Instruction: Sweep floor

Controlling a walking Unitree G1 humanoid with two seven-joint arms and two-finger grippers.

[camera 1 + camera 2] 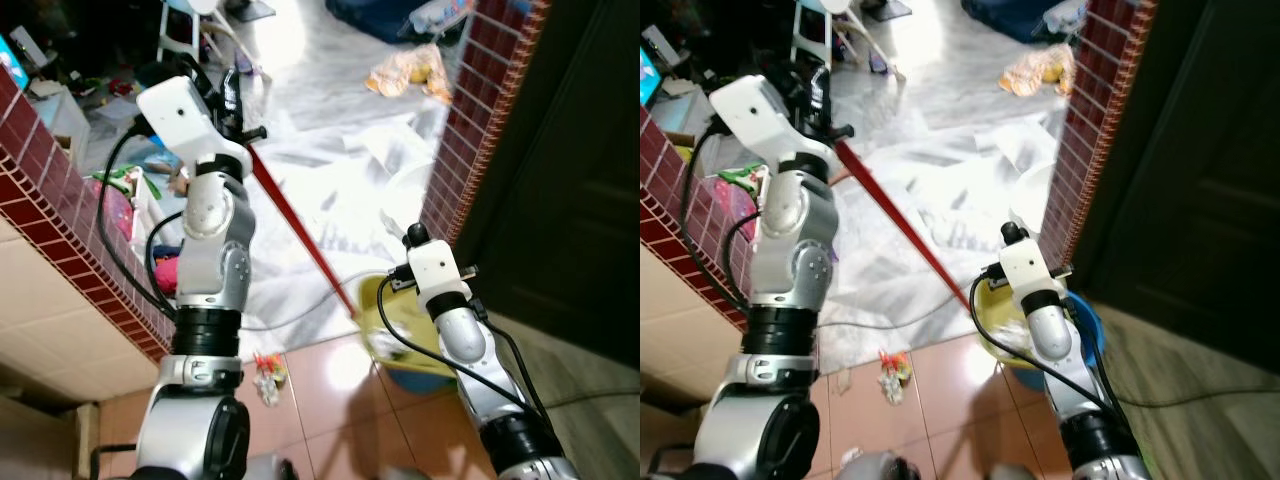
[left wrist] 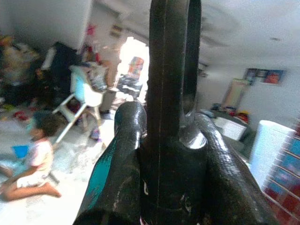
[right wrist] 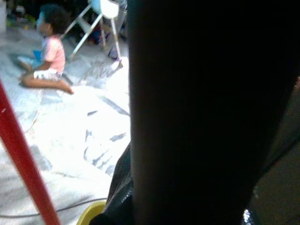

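Left gripper (image 1: 236,128) grips red handle (image 1: 300,235).

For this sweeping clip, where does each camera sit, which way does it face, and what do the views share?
Left eye, head: looks down at both arms, the left gripper on the red handle.
Right eye, head: same scene, with the yellow dustpan beside the right gripper.
Left wrist: along its black fingers into the room, a seated person.
Right wrist: past a dark finger, across the pale floor.
Both wrist views share the person and the white chair.
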